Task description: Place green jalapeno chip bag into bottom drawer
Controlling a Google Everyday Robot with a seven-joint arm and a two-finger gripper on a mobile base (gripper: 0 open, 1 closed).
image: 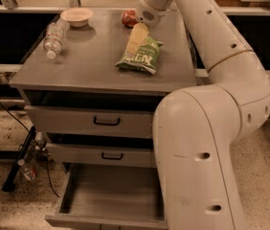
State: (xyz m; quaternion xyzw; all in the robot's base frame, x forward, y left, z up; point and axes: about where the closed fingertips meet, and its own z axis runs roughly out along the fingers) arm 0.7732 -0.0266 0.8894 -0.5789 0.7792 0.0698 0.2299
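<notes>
A pale bowl is being kept at the far left corner of the grey cabinet top. A clear plastic bottle is being left lying on its side just in front of the bowl. A red can is being partly hidden at the far edge by the gripper, which is being held low over the top's right half. Below, the top drawer and the middle drawer are being shown with black handles. Dark cables are being trailed over the speckled floor at the left.

Arm outstretched forward; hand upper centre, angled down.
</notes>
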